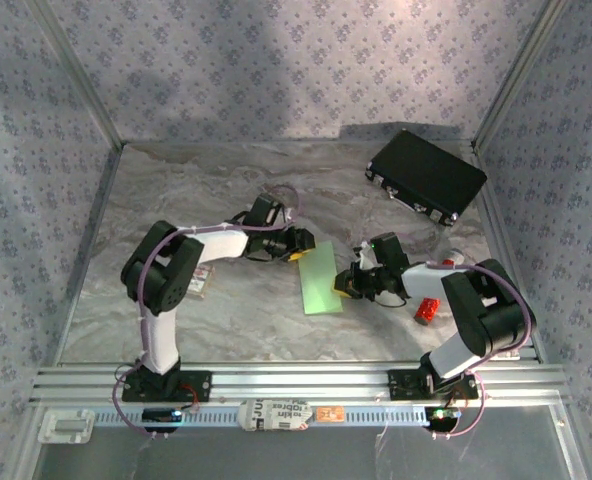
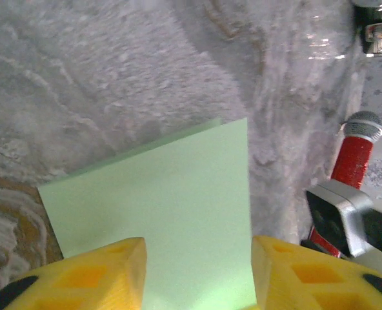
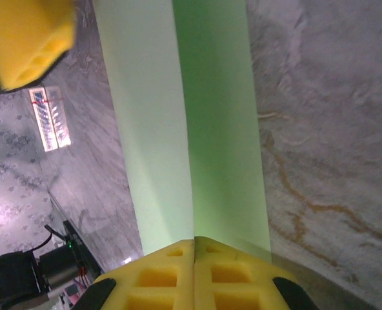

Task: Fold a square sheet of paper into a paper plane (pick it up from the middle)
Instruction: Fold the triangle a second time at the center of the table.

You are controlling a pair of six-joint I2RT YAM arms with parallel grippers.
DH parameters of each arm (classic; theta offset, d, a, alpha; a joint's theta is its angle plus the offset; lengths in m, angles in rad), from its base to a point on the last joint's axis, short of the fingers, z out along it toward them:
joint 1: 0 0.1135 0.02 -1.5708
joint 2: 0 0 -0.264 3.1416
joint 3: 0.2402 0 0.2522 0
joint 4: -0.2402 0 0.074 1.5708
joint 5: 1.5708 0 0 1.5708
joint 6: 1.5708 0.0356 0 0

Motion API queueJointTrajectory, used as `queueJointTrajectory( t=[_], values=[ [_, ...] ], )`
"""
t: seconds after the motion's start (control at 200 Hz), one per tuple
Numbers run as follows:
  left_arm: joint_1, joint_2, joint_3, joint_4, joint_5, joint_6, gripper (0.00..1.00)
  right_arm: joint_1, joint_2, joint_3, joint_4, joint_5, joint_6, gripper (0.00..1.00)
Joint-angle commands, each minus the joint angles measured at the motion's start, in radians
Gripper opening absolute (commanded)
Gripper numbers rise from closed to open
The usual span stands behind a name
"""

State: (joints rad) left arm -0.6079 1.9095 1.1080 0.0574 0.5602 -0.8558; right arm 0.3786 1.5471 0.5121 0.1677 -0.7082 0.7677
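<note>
The right hand (image 3: 194,250) is clamped on one edge of the folded pale green sheet of paper (image 1: 321,281), probably anchoring it mid-worktop (image 1: 246,322). The left hand (image 2: 198,258) straddles the opposite edge, fingers apart, seemingly ready to work a crease.

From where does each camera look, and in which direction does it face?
Top external: above and behind the arms, looking down on the grey marbled table; both arms show, the pale green folded paper sheet between them.
Left wrist: on the left arm, looking down past the open yellow left fingers at the sheet.
Right wrist: low, looking along the sheet from the shut right fingers gripping it.
Shared: both wrist views show the sheet.
</note>
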Motion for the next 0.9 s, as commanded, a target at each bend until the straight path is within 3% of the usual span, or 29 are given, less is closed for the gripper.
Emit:
queueJointTrajectory(
  t=[0.0, 0.16, 0.445, 0.795, 0.894],
  values=[
    [-0.009, -0.11, -0.001, -0.051, -0.052, 0.035, 0.5, 0.014, -0.004, -0.034, 0.096, 0.076, 0.113, 0.04],
    [-0.017, -0.183, -0.038, -0.065, -0.086, 0.043, 0.5, 0.06, -0.013, -0.038, 0.155, 0.155, 0.207, 0.04],
    [-0.041, -0.254, -0.126, -0.017, -0.11, 0.083, 0.48, 0.047, -0.036, -0.001, 0.075, 0.102, 0.125, 0.23],
    [-0.21, -0.387, -0.249, 0.005, -0.351, 0.284, 0.46, -0.03, 0.062, 0.079, 0.028, -0.035, 0.027, 0.15],
    [-0.277, -0.43, -0.288, -0.023, -0.462, 0.341, 0.49, -0.033, 0.083, 0.108, -0.003, -0.046, 0.01, 0.17]
  ],
)
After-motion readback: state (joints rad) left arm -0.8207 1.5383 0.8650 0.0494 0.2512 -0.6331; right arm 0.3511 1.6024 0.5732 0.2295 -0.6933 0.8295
